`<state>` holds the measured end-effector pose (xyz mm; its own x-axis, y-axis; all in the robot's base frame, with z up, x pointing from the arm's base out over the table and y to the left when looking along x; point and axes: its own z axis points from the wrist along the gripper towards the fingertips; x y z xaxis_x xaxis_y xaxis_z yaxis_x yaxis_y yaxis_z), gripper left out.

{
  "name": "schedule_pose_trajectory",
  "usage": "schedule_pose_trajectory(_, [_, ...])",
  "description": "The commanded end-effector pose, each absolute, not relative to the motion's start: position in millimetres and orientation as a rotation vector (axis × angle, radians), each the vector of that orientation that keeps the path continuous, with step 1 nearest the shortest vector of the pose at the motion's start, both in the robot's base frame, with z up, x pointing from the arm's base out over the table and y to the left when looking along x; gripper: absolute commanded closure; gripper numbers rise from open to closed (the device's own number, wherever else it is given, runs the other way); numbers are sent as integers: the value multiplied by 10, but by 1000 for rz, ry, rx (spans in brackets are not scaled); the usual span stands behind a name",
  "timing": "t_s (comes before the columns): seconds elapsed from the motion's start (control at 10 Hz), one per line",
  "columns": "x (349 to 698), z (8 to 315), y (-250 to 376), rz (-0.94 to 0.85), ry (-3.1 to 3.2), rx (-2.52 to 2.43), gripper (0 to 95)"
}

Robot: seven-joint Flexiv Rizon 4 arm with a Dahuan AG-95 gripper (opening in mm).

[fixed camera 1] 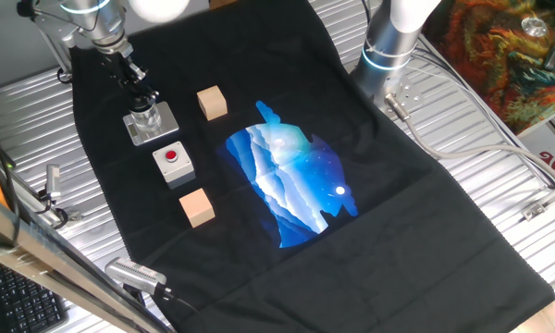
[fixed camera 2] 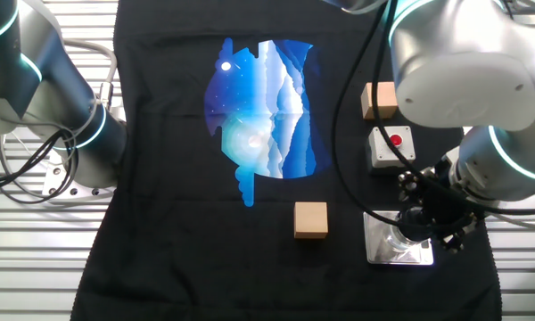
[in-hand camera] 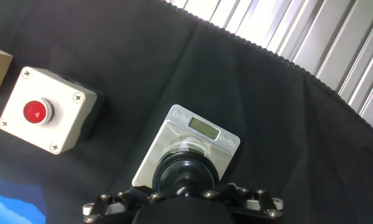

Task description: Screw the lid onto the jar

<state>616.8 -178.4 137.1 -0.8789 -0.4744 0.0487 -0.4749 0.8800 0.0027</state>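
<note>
In one fixed view, the black two-finger gripper (fixed camera 1: 141, 95) hangs straight over the small pale, clear-whitish jar (fixed camera 1: 148, 117), which stands on a grey square digital scale on the black cloth over the ribbed metal bench (fixed camera 1: 499, 176). A grey box with a red round button (fixed camera 1: 173, 163) sits just beside the scale, with two wooden cubes (fixed camera 1: 212, 103) further off. The lid is not separable from the gripper here. If the arm twists off-axis, the light scale could spin or slide on the cloth instead of the thread taking.

In the other fixed view, the gripper (fixed camera 2: 428, 218) covers the jar's top; only the scale (fixed camera 2: 397, 242) and a glassy lower part show. The cloth is loose, so any sideways drag could rumple it and tilt the jar.

In the hand view, the small round black lid (in-hand camera: 185, 173) sits centred over the jar, directly below the fingers. Whether they are clenched on it, I cannot tell, since the tips are hidden. Started crooked, the lid would cross-thread and jam; a loose grip would slip round it.
</note>
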Motion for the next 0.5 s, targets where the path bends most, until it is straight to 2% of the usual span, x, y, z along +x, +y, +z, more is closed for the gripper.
schedule_pose_trajectory(0.1, [6172, 1377, -1783, 13, -2996, 760, 190])
schedule_pose_trajectory(0.5, [6169, 1387, -1785, 10, -3009, 763, 190])
